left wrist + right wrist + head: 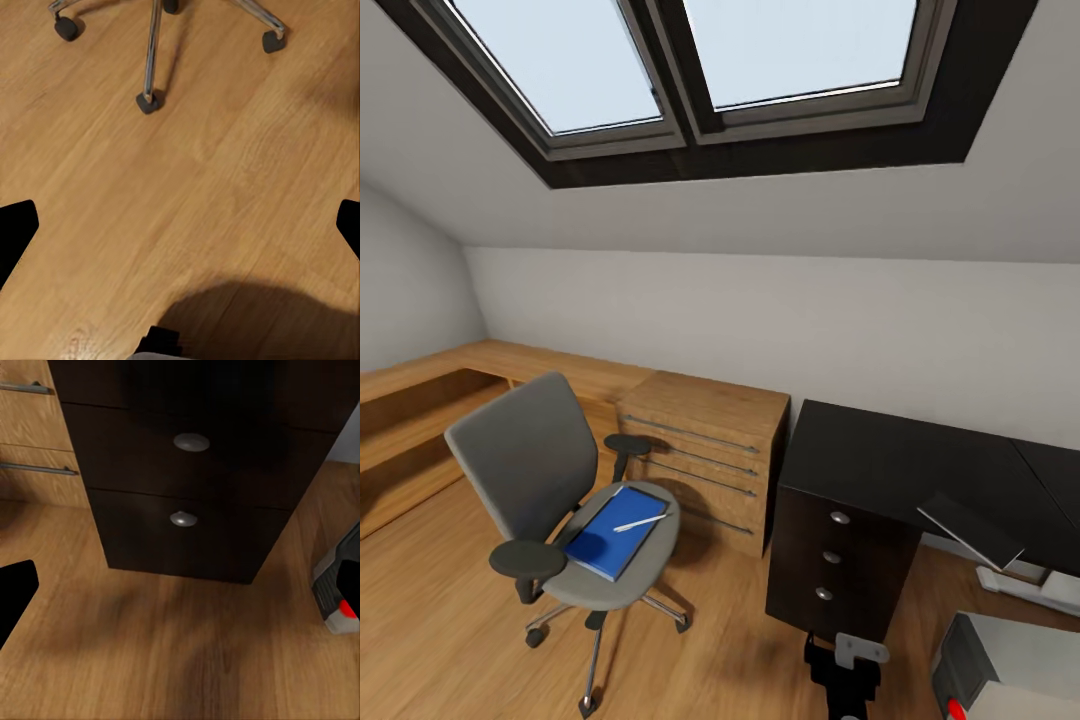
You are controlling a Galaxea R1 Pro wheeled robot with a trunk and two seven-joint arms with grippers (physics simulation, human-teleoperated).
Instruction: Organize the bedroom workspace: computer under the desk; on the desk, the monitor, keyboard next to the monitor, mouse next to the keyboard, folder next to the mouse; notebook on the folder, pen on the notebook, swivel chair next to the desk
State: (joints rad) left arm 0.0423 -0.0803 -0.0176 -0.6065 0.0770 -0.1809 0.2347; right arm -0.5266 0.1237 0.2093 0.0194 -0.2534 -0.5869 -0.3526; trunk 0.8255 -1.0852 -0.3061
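1. The folder (pixel 614 535) lies flat on the chair (pixel 555 490) seat, its long axis running toward the light wooden drawer cabinet.
2. The pen (pixel 640 522) lies crosswise on it.
3. Both grippers (pixel 180 225) (pixel 180 589) are spread open, empty, over floor.

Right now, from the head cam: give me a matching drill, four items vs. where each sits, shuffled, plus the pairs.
Things:
1. folder
2. pen
3. swivel chair
4. computer

Places:
A. on the wooden floor, left of the light wooden drawer cabinet
B. on the floor at the lower right, beside the black drawers of the desk
C. flat on the chair seat
D. lying on the blue cover

Pairs: 1-C, 2-D, 3-A, 4-B
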